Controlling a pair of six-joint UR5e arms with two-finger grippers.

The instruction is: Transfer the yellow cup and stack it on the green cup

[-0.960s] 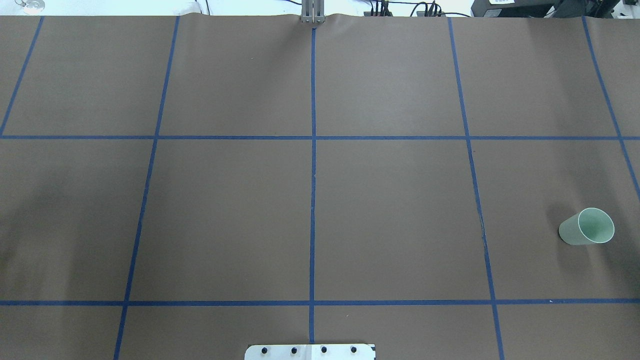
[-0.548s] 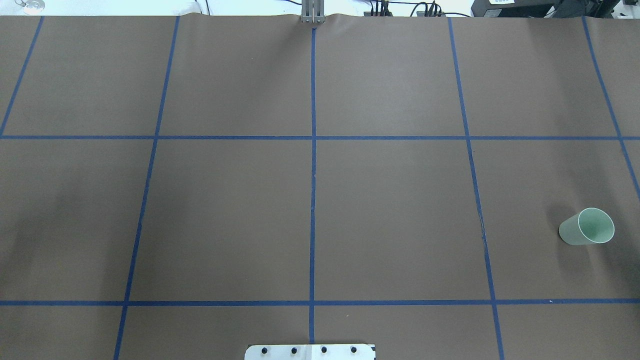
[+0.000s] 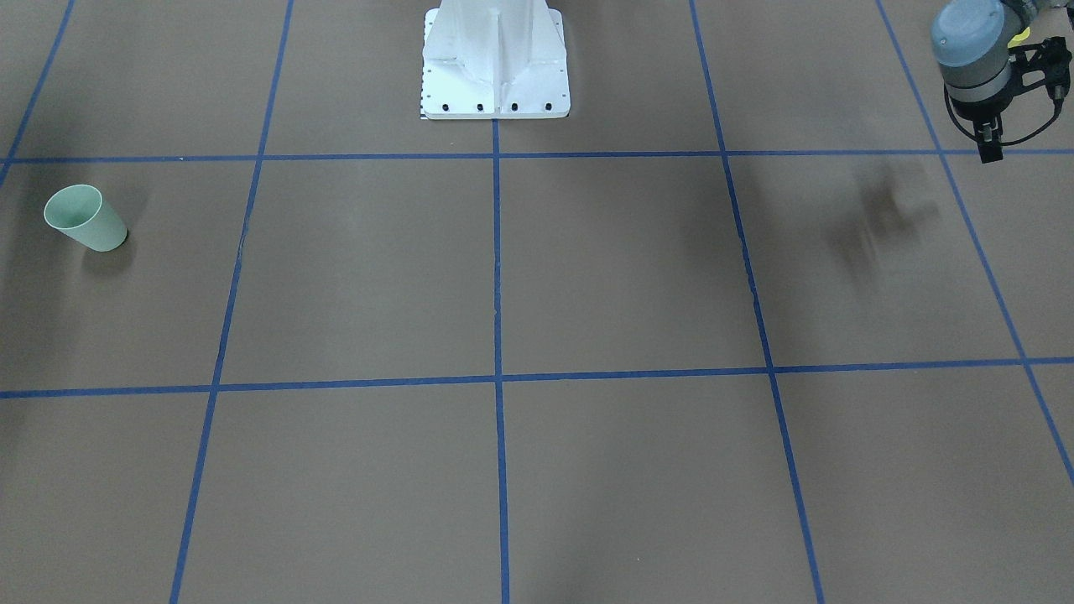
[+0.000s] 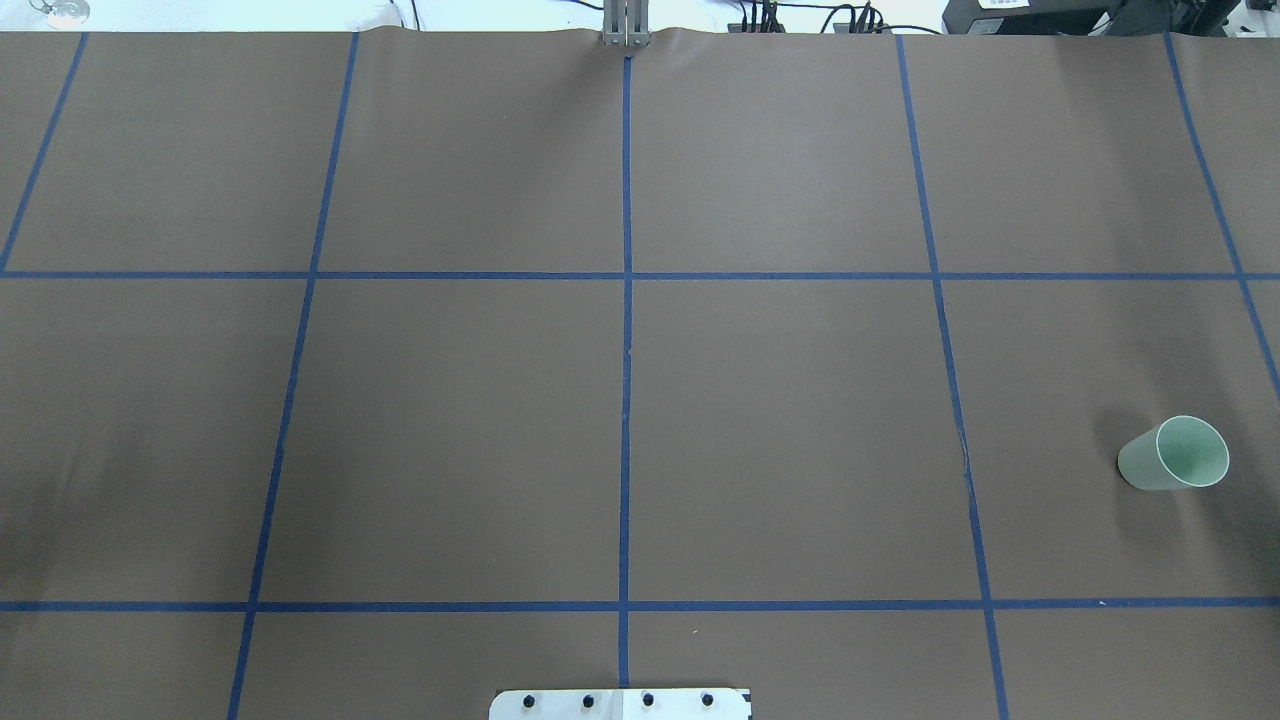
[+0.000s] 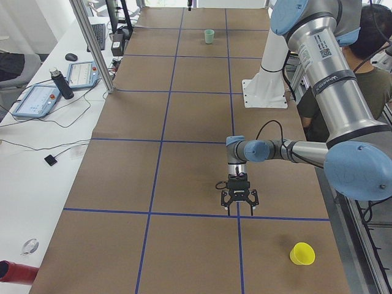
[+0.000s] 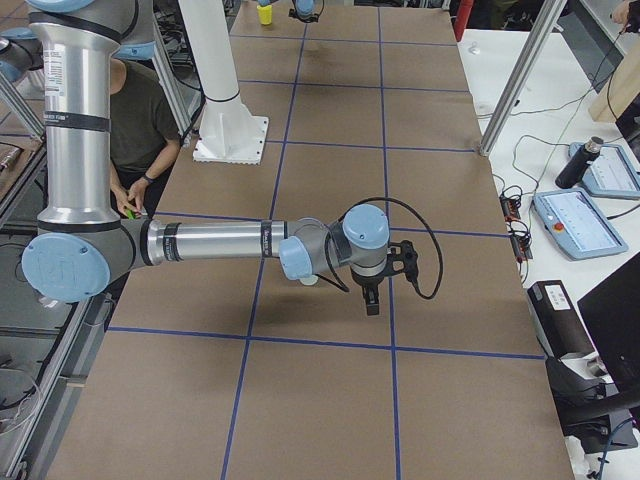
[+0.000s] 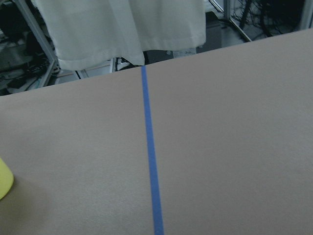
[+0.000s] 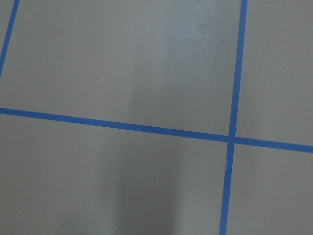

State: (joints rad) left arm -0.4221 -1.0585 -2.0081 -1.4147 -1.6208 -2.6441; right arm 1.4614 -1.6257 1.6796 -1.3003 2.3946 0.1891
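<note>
Left gripper (image 5: 239, 207) hangs at a steep tilt over a crossing of the blue tape lines (image 4: 626, 400) near the robot's left end, with nothing visible in it. I only get it properly from the side camera, but it stands wide open. Right gripper (image 6: 371, 300) reads to me as a dark stub under its wrist, hovering above the paper, and its width is unreadable. Working down from the biggest thing, the table (image 4: 450, 430) is covered in brown paper that the tape cuts into squares. The white robot base (image 3: 495, 59) sits at the middle of one long edge. The left arm (image 5: 331, 92) drops down from above the table, and the right arm (image 6: 200, 242) stretches out low and level over it. The green cup (image 4: 1175, 455) stands mouth up at the robot's right end, alone in its square. The yellow cup (image 5: 302, 253) stands on the paper at the opposite end, near the left gripper but apart from it. Only its edge shows at the left border of my left wrist feed.
</note>
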